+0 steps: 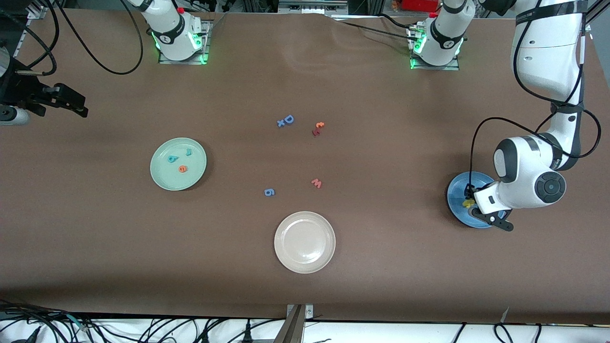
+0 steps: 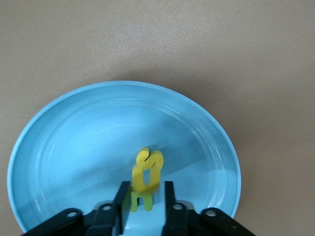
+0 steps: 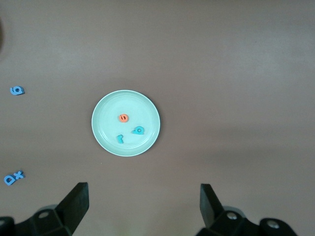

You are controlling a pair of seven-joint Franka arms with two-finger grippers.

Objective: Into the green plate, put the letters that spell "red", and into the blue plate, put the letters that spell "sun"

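My left gripper (image 1: 471,200) hangs low over the blue plate (image 1: 457,188), its jaws a little apart. Between them in the left wrist view (image 2: 143,194) a blurred yellow "u" (image 2: 144,179) stands with a gap to one finger. A yellow "s" (image 2: 150,160) and a green "n" (image 2: 141,200) lie on the blue plate (image 2: 74,142) beside it. The green plate (image 1: 164,178) holds the teal "d" (image 1: 173,159), the teal "r" (image 1: 189,152) and the orange "e" (image 1: 183,168). My right gripper (image 3: 142,196) waits open and empty, high at the right arm's end of the table.
A cream-white plate (image 1: 304,242) sits nearest the front camera. Loose letters lie mid-table: a blue "D" with an "x" (image 1: 286,120), a red and orange pair (image 1: 318,128), a red "w" (image 1: 317,183) and a blue "g" (image 1: 269,192).
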